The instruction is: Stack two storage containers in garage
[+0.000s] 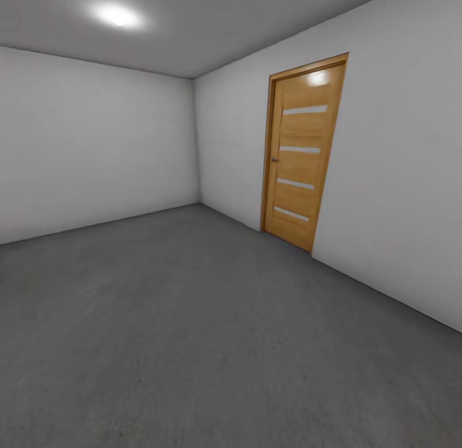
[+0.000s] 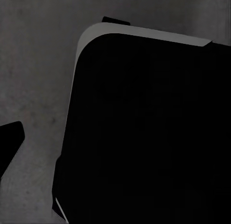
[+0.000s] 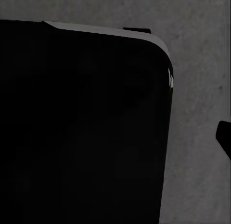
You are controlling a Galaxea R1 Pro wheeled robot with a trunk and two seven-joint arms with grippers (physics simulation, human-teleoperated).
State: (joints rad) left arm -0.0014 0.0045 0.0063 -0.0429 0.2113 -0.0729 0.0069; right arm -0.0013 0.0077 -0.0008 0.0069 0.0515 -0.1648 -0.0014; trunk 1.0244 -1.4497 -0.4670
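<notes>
Head view showed a bare room: dark grey concrete floor (image 1: 192, 345), plain grey-white walls (image 1: 90, 146), one ceiling light (image 1: 117, 15), and a closed wooden door (image 1: 300, 154) with four narrow glazed slats in the right-hand wall. By floor and walls this was judged to be the garage. No storage container appeared in any picture, so their whereabouts could not be told from this moment.

Left wrist view: a large black rounded-corner body (image 2: 144, 137), probably part of the robot itself, over speckled concrete (image 2: 33, 65); a small dark tip (image 2: 9, 142) at the edge, possibly a finger, too little to be sure. Right wrist view: the same kind of black body (image 3: 82, 127), concrete (image 3: 202, 65) beside it, and a dark sliver (image 3: 225, 137) at the edge. Claw opening on either arm could not be told, nor whether anything was held; no orange-red showed in either wrist picture.

Judgement: robot was in transit or scanning, arms apparently tucked close to the body. To do this step well: turn base and head slowly until the containers or the exit come into view, keep arms tucked while driving, stay well clear of the walls and the door frame, and choose an open patch of concrete for the stack.
</notes>
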